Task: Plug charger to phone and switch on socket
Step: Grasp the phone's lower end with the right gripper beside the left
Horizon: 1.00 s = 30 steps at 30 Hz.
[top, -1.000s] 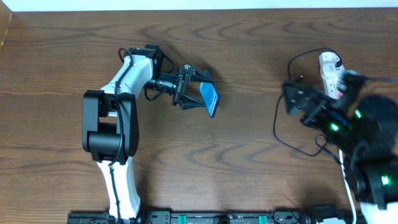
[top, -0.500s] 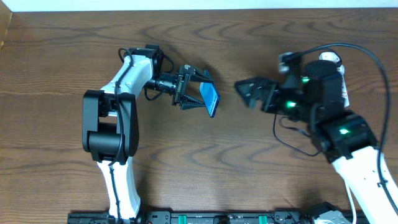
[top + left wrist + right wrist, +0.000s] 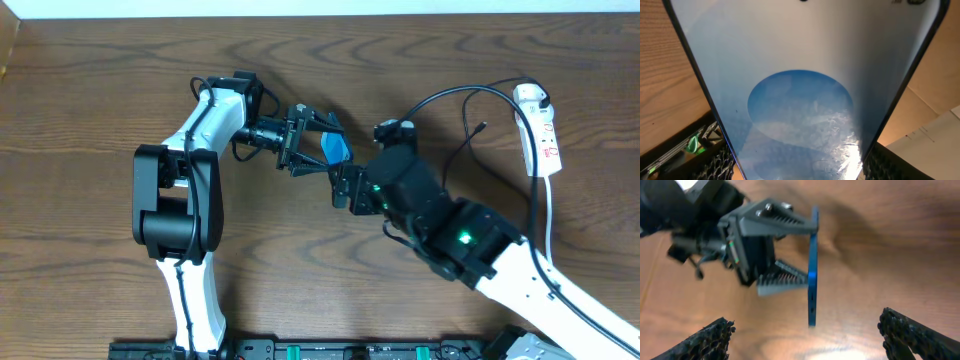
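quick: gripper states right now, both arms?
left gripper: closed, holding the phone
right gripper: open, holding nothing

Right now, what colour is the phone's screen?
The phone shows pale blue with a darker oval; left wrist view.

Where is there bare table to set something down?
Bare wood: left of the white-and-black left arm, along the far edge, between the arm bases. Crowded: centre, right gripper beside the slim cyan-screen phone; right, around the narrow white power strip.
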Available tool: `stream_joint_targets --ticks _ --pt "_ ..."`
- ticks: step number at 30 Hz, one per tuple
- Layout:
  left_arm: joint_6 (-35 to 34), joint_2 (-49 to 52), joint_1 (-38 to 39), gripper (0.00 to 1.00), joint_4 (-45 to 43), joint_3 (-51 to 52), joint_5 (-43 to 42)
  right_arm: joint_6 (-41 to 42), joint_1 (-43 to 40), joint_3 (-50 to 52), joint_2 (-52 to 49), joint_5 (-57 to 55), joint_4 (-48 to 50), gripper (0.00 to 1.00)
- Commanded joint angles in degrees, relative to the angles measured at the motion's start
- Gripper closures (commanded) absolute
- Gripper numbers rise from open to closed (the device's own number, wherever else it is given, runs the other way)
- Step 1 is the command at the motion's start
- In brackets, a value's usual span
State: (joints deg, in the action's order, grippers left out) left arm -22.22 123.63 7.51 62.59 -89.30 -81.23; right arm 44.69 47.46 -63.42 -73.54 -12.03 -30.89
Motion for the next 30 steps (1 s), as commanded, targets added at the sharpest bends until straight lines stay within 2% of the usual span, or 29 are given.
stream_joint_targets --ticks 1,8,30 --pt "0.52 -2.47 -0.02 0.26 0.17 0.13 -2.14 2.01 1.31 -0.98 -3.72 -7.17 1.51 0.08" --pt "0.52 -2.47 -0.02 0.26 0.17 0.13 -2.14 2.01 1.4 -0.98 -8.48 -6.19 3.52 0.09" --pt "0.52 -2.47 -0.02 0.25 0.15 0.13 -2.12 1.99 1.25 -0.96 -10.32 -5.18 5.01 0.14"
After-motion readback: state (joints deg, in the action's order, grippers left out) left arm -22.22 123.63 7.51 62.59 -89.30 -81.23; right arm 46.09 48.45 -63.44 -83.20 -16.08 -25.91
